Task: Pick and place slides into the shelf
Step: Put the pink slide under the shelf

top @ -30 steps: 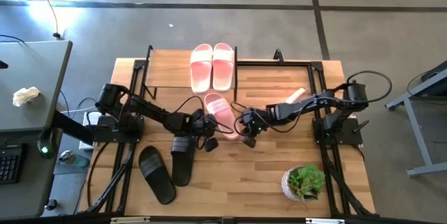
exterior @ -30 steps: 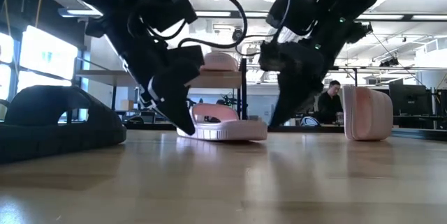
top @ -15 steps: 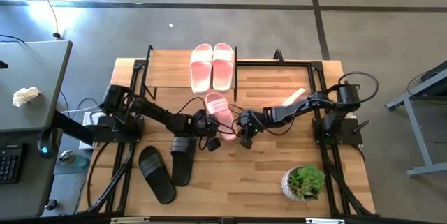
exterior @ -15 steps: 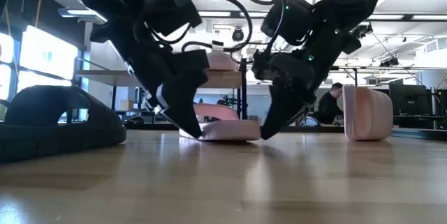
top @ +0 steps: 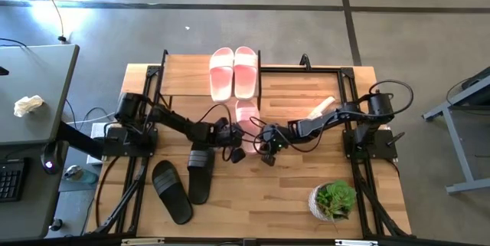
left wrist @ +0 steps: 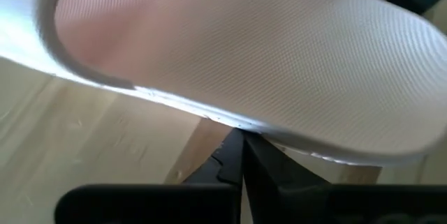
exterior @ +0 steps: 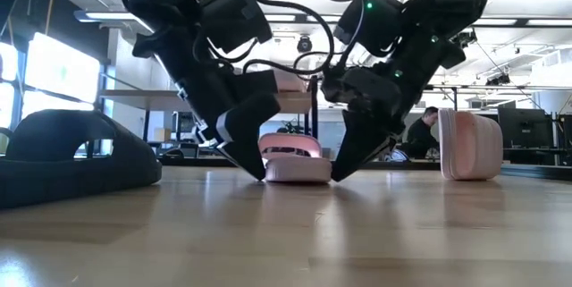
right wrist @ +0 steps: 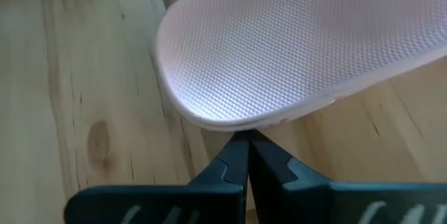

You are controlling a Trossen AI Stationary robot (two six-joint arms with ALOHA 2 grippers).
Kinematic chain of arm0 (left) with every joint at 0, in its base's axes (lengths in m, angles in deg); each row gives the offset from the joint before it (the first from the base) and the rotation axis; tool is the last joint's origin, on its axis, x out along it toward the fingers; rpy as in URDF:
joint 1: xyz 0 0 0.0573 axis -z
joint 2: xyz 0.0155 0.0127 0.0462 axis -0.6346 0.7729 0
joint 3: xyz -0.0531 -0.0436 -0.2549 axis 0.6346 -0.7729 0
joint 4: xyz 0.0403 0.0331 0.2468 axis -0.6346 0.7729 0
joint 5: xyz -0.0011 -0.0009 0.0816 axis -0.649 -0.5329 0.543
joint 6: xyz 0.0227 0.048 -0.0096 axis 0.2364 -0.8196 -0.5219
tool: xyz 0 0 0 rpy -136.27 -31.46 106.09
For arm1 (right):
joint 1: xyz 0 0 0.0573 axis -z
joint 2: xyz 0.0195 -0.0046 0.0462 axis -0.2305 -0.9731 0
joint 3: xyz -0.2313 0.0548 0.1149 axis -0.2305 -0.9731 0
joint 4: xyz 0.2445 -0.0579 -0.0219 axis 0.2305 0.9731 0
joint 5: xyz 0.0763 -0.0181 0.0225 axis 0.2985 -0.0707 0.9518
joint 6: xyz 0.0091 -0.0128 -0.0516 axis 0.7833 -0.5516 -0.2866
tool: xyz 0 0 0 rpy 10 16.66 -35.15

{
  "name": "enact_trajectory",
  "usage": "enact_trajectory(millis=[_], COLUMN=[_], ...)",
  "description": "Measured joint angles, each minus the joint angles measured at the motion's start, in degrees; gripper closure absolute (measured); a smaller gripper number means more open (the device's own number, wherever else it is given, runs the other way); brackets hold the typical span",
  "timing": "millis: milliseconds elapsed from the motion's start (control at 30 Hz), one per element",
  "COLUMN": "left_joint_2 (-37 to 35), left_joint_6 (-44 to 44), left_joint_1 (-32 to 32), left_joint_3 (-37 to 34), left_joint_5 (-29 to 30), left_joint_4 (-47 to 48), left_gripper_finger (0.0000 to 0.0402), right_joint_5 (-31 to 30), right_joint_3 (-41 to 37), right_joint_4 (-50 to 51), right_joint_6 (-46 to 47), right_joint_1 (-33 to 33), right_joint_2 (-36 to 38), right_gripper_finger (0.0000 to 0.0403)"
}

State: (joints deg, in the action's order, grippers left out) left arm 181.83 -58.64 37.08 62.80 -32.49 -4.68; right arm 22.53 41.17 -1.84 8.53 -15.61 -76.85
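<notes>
One pale pink slide (top: 246, 113) (exterior: 291, 156) lies sole-down on the table just in front of the shelf (top: 184, 77), with both grippers at its near end. My left gripper (top: 233, 143) (exterior: 255, 169) (left wrist: 242, 155) is shut at its left side. My right gripper (top: 264, 146) (exterior: 340, 171) (right wrist: 248, 151) is shut at its right side. Two more pink slides (top: 233, 73) rest flat on the shelf's top board. A fourth pink slide (top: 321, 107) (exterior: 468, 144) stands on its side edge at the right. Two black slides (top: 184, 183) lie at the near left. My left gripper pushes with its shut fingertips (left wrist: 236, 147) against the slide's left side edge (left wrist: 209, 116), slanting down from the table's left. The slide stays flat on the table. My right gripper touches the slide's rounded near end (right wrist: 230, 125) with its shut fingertips (right wrist: 241, 147), slanting down from the right and near side.
A potted plant (top: 333, 200) stands at the near right corner. The shelf's thin black legs (exterior: 311, 117) stand just beyond the slide. A grey desk (top: 31, 100) is left of the table. A person (exterior: 420, 130) sits in the room behind.
Both grippers have moved slightly closer together, staying shut. The pink slide between them has turned from slanting to pointing straight at the shelf and has slid a little toward the far edge, still flat on the table.
</notes>
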Motion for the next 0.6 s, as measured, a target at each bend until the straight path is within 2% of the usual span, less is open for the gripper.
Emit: enact_trajectory(millis=[367, 600], left_joint_2=[-1.69, -4.44], left_joint_6=[2.35, 3.32], left_joint_1=[-0.74, -0.72], left_joint_3=[0.06, -0.03], left_joint_5=[-1.67, -0.24], left_joint_4=[4.72, 9.2], left_gripper_finger=[0.0401, 0.0401], right_joint_5=[-0.31, 0.11], right_joint_3=[0.15, 0.33], right_joint_4=[-0.74, -0.23], right_joint_6=[1.84, 0.57], right_joint_1=[2.68, 4.04], right_joint_2=[0.02, 0.13], right_gripper_finger=[0.0403, 0.0403])
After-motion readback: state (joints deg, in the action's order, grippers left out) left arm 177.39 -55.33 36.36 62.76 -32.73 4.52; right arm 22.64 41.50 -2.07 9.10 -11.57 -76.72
